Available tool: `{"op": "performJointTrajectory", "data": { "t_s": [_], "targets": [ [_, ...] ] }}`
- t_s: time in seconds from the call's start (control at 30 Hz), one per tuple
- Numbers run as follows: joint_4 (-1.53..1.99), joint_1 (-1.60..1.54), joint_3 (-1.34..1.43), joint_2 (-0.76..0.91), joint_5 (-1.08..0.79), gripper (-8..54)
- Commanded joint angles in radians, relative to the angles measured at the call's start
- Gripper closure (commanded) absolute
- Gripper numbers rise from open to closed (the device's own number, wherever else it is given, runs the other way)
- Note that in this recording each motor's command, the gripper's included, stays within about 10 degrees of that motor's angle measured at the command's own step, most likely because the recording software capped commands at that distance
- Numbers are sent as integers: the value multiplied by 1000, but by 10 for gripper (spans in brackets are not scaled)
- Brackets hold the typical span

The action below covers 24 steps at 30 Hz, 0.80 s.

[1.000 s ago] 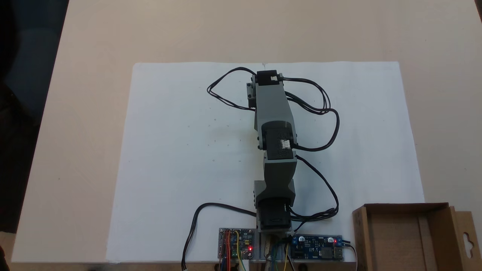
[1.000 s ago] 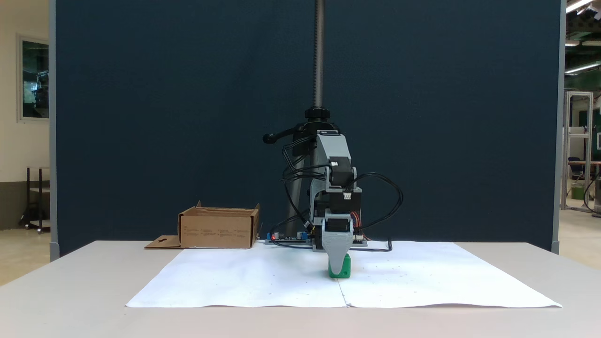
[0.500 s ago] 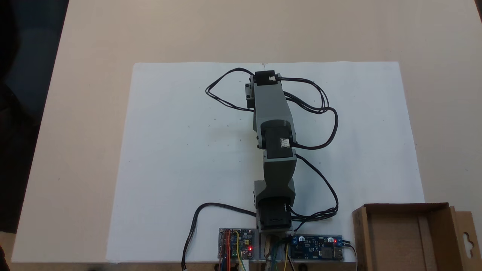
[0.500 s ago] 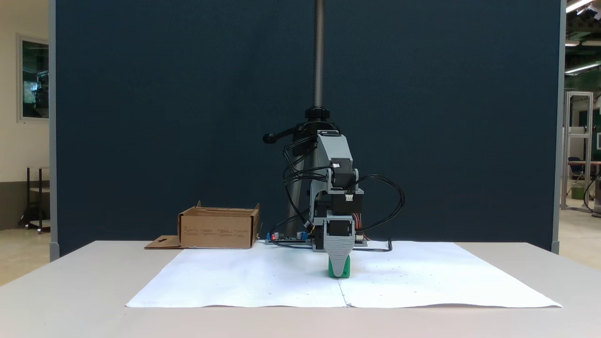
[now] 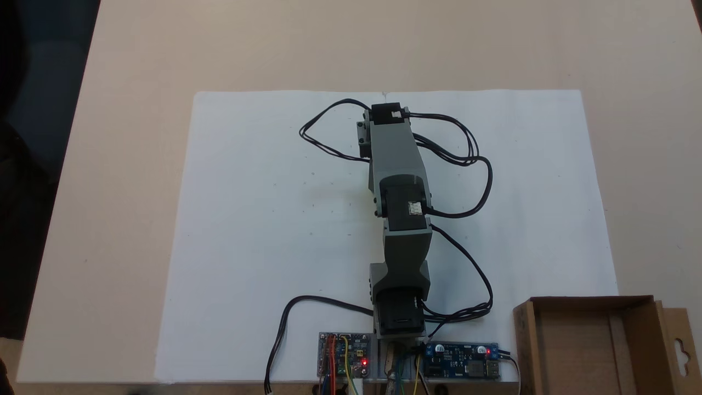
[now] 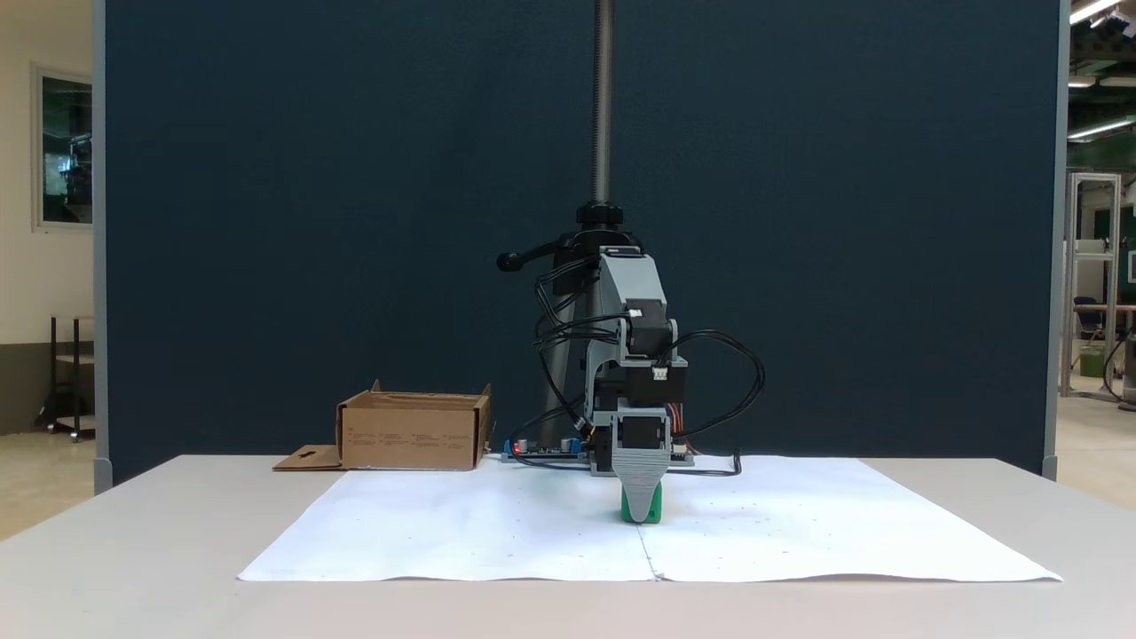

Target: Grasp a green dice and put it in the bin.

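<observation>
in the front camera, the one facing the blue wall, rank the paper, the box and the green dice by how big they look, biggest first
1. paper, widest by far
2. box, though it sits farther back, so it looks smaller than it is
3. dice, smallest, partly hidden behind the claw

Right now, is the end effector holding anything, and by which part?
Cannot tell. The end effector is down over the green dice on the paper, front finger covering its middle; a closed grip isn't visible.

light: even and soft from above on my feeds | shadows: faint blur left of the arm (image 5: 397,181) on the paper (image 5: 263,219) | glare: none | focus: bit soft, grainy
</observation>
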Motion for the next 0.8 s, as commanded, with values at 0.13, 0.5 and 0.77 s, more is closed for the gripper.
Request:
{"op": "performJointTrajectory", "data": {
  "t_s": [0.13, 0.5, 0.77],
  "targets": [
    [-104, 25, -26, 23, 66, 333],
    [-403, 354, -28, 249, 60, 333],
    [-423, 623, -28, 459, 48, 333]
  ]
}}
